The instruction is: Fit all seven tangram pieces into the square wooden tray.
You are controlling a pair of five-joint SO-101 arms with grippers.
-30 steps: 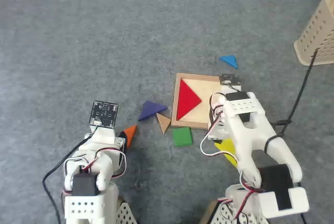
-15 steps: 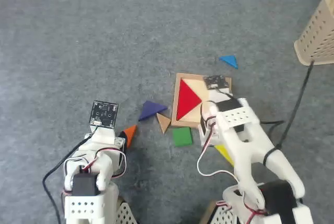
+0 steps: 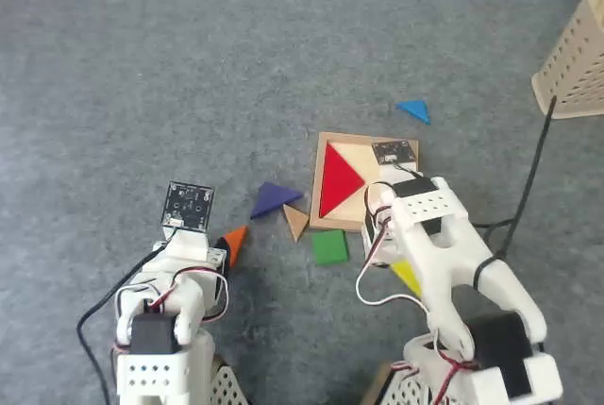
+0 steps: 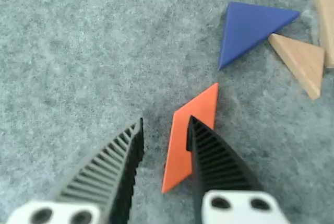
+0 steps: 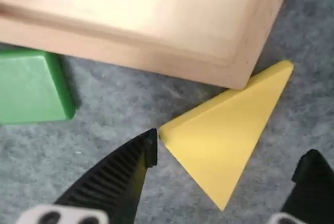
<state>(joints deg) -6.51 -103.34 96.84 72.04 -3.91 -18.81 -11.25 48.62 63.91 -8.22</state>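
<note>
The square wooden tray (image 3: 361, 161) holds a red triangle (image 3: 338, 181). My right gripper (image 5: 232, 151) is open just above the carpet, and its fingers straddle the yellow triangle (image 5: 229, 140), which lies flat off the tray's (image 5: 156, 31) near corner. In the high view the right arm (image 3: 429, 221) covers the tray's near right part, with the yellow triangle (image 3: 406, 276) peeking out beneath. My left gripper (image 4: 164, 140) is open low over the orange parallelogram (image 4: 182, 145), with one finger (image 4: 209, 151) overlapping the piece's edge.
On the carpet lie a green square (image 3: 328, 246), a wooden triangle (image 3: 296, 222) and a dark blue triangle (image 3: 275, 199) left of the tray. A small blue triangle (image 3: 412, 109) lies beyond it. A beige slotted basket (image 3: 576, 56) stands far right.
The right arm has barely moved, staying low over the yellow triangle. The left arm has stayed still.
</note>
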